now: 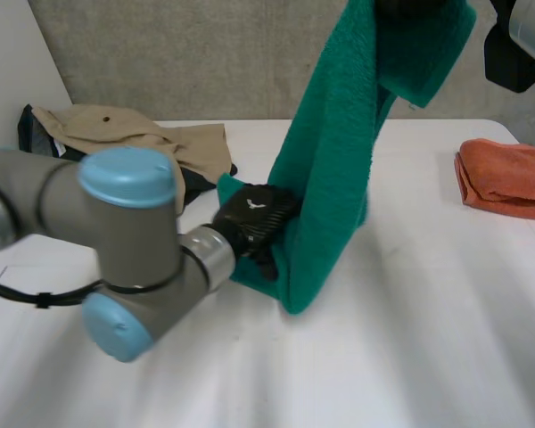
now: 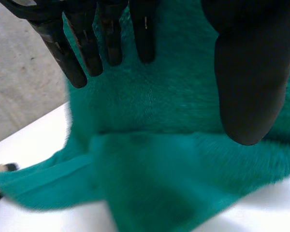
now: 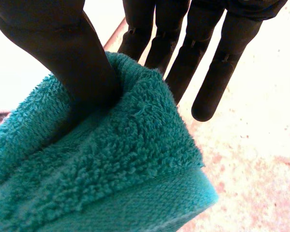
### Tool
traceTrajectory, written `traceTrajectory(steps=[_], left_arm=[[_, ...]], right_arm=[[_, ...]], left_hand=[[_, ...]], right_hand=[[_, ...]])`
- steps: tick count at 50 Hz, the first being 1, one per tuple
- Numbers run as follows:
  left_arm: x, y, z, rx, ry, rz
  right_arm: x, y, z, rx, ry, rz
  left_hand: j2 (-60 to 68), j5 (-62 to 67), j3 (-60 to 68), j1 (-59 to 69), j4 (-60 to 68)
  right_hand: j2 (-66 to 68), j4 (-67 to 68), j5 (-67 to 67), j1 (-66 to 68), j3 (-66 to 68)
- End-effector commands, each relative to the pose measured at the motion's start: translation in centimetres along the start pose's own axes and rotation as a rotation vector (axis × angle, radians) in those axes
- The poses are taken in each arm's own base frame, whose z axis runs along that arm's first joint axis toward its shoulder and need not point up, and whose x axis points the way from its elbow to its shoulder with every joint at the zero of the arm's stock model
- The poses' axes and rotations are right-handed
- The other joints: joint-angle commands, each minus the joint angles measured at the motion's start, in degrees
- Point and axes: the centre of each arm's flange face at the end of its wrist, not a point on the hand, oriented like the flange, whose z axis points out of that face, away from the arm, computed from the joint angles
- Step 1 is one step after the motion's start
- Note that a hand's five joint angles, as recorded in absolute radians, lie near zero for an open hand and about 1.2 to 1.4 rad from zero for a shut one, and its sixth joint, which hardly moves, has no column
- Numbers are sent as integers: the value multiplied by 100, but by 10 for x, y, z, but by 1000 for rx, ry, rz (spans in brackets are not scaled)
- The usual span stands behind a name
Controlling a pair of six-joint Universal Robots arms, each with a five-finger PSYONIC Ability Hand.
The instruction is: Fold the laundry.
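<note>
A green towel hangs long and narrow from high above the table, and its lower end rests on the white table. My right hand holds the top corner, where the thumb pinches the towel's thick folded edge against the fingers. My left hand is low at the towel's bottom left edge. Its fingers are straight and spread against the hanging cloth, with the thumb standing apart, and they grip nothing.
A beige garment lies crumpled over a dark one at the table's back left. A folded orange towel sits at the right edge. A grey wall stands behind the table.
</note>
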Motion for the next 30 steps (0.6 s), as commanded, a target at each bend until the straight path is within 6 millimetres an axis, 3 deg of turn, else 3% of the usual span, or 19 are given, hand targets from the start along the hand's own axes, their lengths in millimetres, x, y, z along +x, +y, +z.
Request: traceTrajectory(steps=[1, 4, 5, 7, 12, 15, 16, 19, 20, 22, 27, 28, 30], left_arm=[[34, 14, 21, -36, 3, 77], [36, 21, 24, -84, -30, 92], [34, 21, 24, -107, -61, 91], [31, 19, 23, -123, -96, 82], [5, -12, 7, -108, -212, 14], [-13, -31, -9, -83, -239, -5], [-28, -46, -25, -60, -252, -5], [-45, -68, -51, -24, -248, 26], [-50, -78, -68, -12, -232, 65], [-50, -87, -83, -4, -207, 112], [-56, -77, -89, -74, -176, 201], [-66, -69, -82, -104, -202, 205], [-75, -56, -70, -146, -228, 205]], right_arm=[[-2, -25, -2, 71, 29, 0], [3, -33, -2, 95, 63, 9], [5, -34, -1, 98, 72, 15], [6, -32, -1, 92, 81, 20], [14, -4, 4, 11, 103, 10], [34, 32, 10, -85, 140, -50], [42, 52, 11, -143, 143, -92], [47, 81, 10, -228, 120, -145], [49, 101, 10, -286, 97, -184], [48, 120, 8, -338, 69, -206], [41, 175, 7, -475, -2, -226], [38, 196, 9, -518, -19, -211], [35, 213, 11, -546, -35, -195]], left_hand=[[800, 871, 757, 664, 822], [1976, 2047, 1933, 1840, 1998], [3830, 3901, 3787, 3694, 3852], [5974, 6045, 5931, 5838, 5996], [5983, 6054, 5940, 5847, 6005], [5983, 6054, 5940, 5847, 6005], [5983, 6054, 5940, 5847, 6005], [5983, 6054, 5940, 5847, 6005], [5983, 6054, 5940, 5847, 6005], [5983, 6054, 5940, 5847, 6005], [5983, 6054, 5940, 5847, 6005], [5983, 6054, 5940, 5847, 6005], [5983, 6054, 5940, 5847, 6005]], right_hand=[[1254, 1133, 1245, 1481, 1187], [1254, 1133, 1245, 1481, 1187], [1254, 1133, 1245, 1481, 1187], [1254, 1133, 1245, 1481, 1187], [1254, 1133, 1245, 1481, 1187], [1254, 1133, 1245, 1481, 1187], [1254, 1133, 1245, 1481, 1187], [1254, 1133, 1245, 1481, 1187], [1254, 1133, 1245, 1481, 1187], [1254, 1133, 1245, 1481, 1187], [1254, 1133, 1245, 1481, 1187], [1254, 1133, 1245, 1481, 1187], [1254, 1133, 1245, 1481, 1187]])
